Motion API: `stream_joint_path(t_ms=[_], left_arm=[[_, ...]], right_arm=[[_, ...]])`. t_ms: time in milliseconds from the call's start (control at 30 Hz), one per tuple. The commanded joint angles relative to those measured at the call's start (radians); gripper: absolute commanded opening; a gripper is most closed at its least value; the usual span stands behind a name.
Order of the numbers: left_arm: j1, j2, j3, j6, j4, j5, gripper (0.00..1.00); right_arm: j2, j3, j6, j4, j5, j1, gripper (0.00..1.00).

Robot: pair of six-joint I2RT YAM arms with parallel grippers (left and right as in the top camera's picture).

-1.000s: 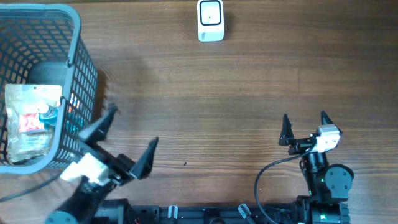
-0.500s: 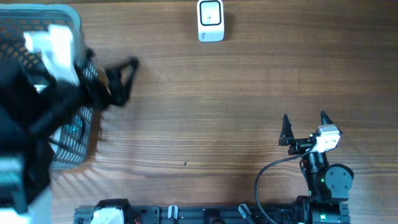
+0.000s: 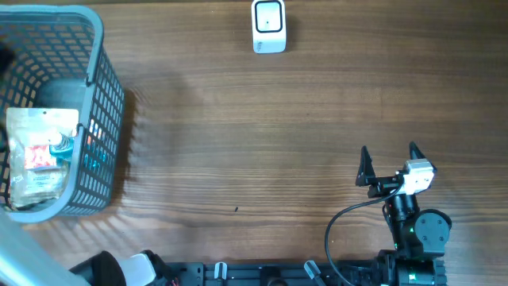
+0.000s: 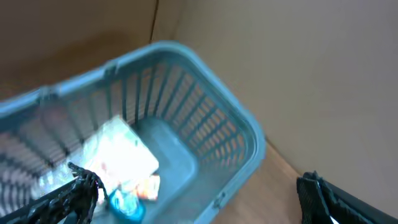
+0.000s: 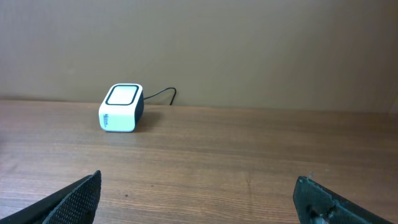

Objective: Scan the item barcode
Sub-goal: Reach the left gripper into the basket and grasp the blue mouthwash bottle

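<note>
Two grippers, both with jaws spread wide and empty; left gripper (image 4: 194,186) first: a second ago it was held high over the table (image 3: 262,143) at the basket's near edge, half a second ago it was sweeping across the basket's rim, and now it has risen out of the overhead picture, only a grey stretch of arm showing at the near-left corner; its wrist camera looks down into the basket from above; the item, a clear pouch (image 4: 121,152) with red and blue contents, lies flat on the basket floor below the jaws, nearer the left finger than the right and well apart from both; judgement: the approach for the pick has begun, descent and grasp not yet done, nothing scanned; the basket wall stands close around the pouch, so the drop wants care; scanner (image 3: 269,26) unmoved, window up, well ahead of the right gripper's jaws and a little to their left; right gripper (image 3: 389,155) has stayed parked, idle, likely waiting on the left.
</note>
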Motion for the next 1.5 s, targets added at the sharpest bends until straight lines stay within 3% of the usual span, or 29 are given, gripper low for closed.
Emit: stream_joint_path(t_ms=[0,67,367,500,867,1100,1467], left_arm=[[0.100,0.037,0.016,-0.071,-0.067,0.156,1.00],[0.131,0.072,0.010,-0.077,-0.083,0.158,1.00],[0.194,0.312,0.010,-0.306,-0.197,0.103,1.00],[0.188,0.389,-0.006,-0.296,-0.235,0.100,1.00],[0.140,0.395,-0.283,-0.296,-0.218,0.098,1.00],[0.116,0.395,-0.485,-0.335,-0.082,0.094,1.00],[0.116,0.395,-0.628,-0.404,-0.008,0.079,1.00]], right_arm=[[-0.005,-0.001,-0.017,0.004,0.010,0.004,1.00],[-0.005,-0.001,-0.017,0.004,0.010,0.004,1.00],[-0.005,-0.001,-0.017,0.004,0.010,0.004,1.00],[-0.005,-0.001,-0.017,0.004,0.010,0.004,1.00],[-0.005,-0.001,-0.017,0.004,0.010,0.004,1.00],[-0.005,-0.001,-0.017,0.004,0.010,0.004,1.00],[-0.005,-0.001,-0.017,0.004,0.010,0.004,1.00]])
